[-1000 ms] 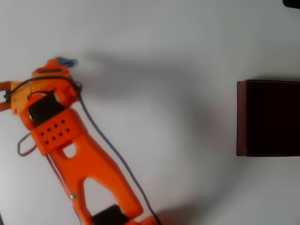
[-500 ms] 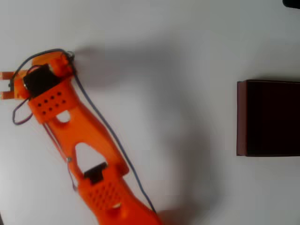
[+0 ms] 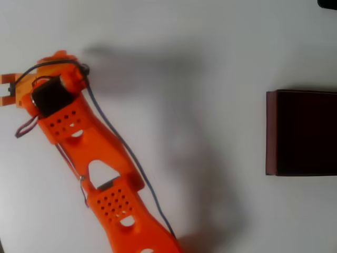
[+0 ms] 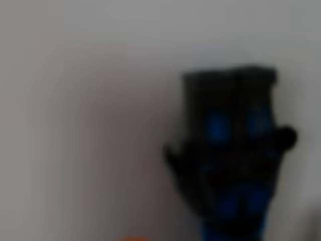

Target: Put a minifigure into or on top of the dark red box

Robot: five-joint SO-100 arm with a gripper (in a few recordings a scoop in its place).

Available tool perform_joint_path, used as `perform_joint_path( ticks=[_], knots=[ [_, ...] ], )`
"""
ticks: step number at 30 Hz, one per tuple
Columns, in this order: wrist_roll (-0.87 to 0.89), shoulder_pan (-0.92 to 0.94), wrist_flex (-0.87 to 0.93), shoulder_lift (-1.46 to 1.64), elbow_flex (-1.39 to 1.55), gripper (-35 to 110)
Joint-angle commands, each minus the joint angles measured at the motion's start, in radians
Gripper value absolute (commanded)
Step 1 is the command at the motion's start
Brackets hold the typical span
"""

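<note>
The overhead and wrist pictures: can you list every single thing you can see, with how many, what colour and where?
dark red box: one, dark red walls with a near-black inside, at the right edge of the overhead view, partly cut off.
minifigure: one, dark with bright blue patches, blurry and very close in the wrist view, right of centre.
table: one, plain white, under everything.
cable: one, dark blue-grey, running along the arm in the overhead view.
arm: one, orange with black parts, reaching from the bottom edge up to the upper left of the overhead view.
end effector: one, orange, at the arm's upper left tip; whether it is open or shut cannot be told.
</note>
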Motion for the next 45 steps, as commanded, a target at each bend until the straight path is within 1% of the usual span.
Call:
perform_joint_path(
  ticks=[1,9,17,21,29,33,35,38,40,43,44,45],
  knots=[
    [0.011,0.009,-0.003,0.003,-0.049,23],
    [-0.015,0.025,-0.02,-0.018,-0.049,23],
    [-0.002,0.023,-0.048,-0.049,-0.049,21],
    [0.011,0.023,-0.049,-0.054,-0.049,13],
    [0.031,0.008,-0.055,-0.057,-0.049,10],
    [0.037,0.002,-0.057,-0.057,-0.049,5],
    [0.034,0.002,-0.057,-0.055,-0.049,1],
    [0.038,0.002,-0.049,-0.049,-0.049,0],
    [0.035,0.002,-0.041,-0.034,-0.049,0],
    [0.008,0.02,0.043,0.046,-0.041,0],
    [-0.029,0.023,0.044,0.123,0.04,0],
    [-0.051,0.026,0.044,0.256,0.186,0]
  ],
)
